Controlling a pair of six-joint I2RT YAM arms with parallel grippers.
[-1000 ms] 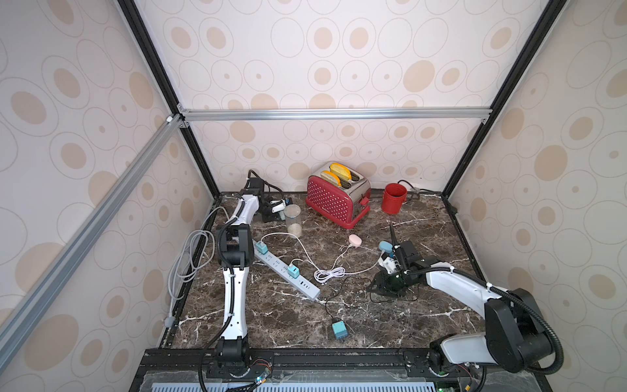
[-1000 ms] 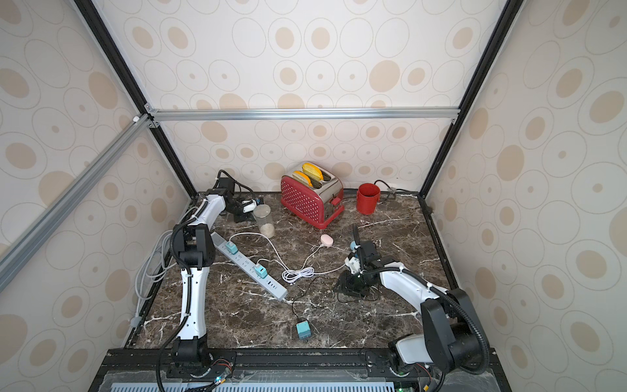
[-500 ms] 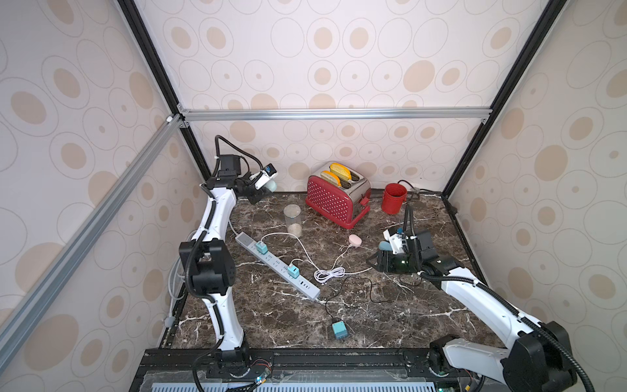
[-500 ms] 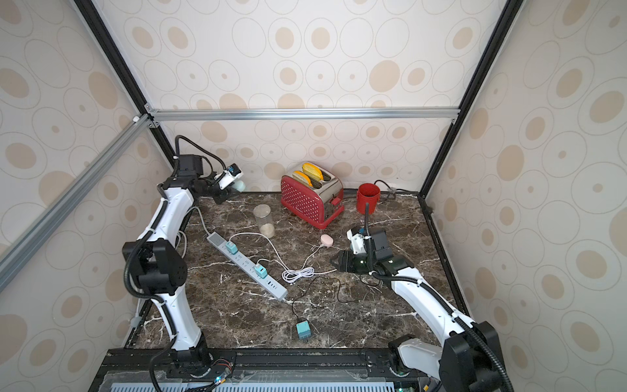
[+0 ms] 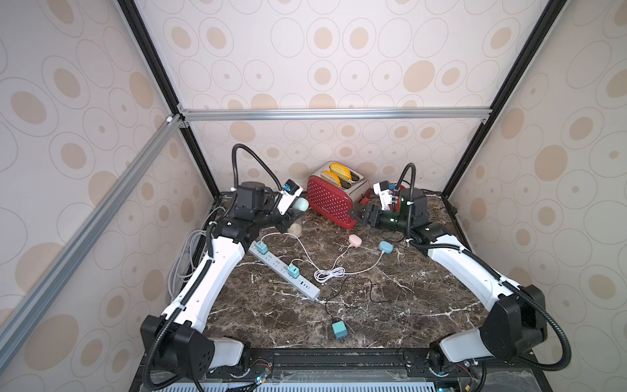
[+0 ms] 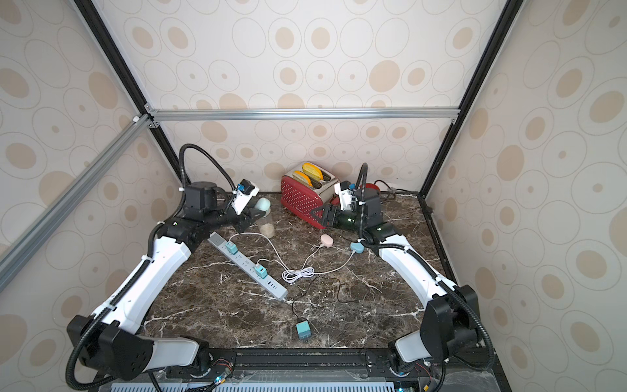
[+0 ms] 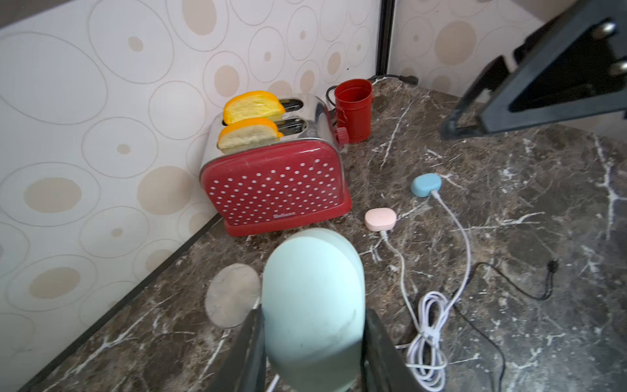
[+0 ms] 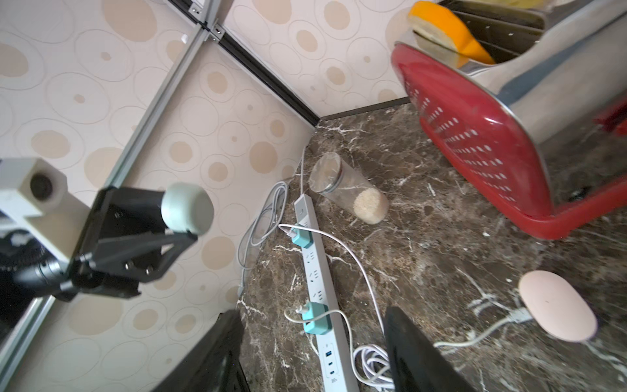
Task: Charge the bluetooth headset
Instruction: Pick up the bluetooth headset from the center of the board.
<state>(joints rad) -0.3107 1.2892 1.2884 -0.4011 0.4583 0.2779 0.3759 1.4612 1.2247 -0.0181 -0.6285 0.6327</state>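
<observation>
2 grippers show: the left gripper (image 7: 314, 339) squeezes the mint headset case (image 7: 312, 285) at lower middle; the right gripper (image 5: 361, 214), at upper right, is wide open, holding nothing.

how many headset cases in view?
3. A mint case is gripped in the left hand. A pink case and a blue case lie apart in front of the toaster. None appears hidden.

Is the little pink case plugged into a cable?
Plugged in. A white cable goes into the end of the pink case; the right wrist view shows its plug seated too.
</observation>
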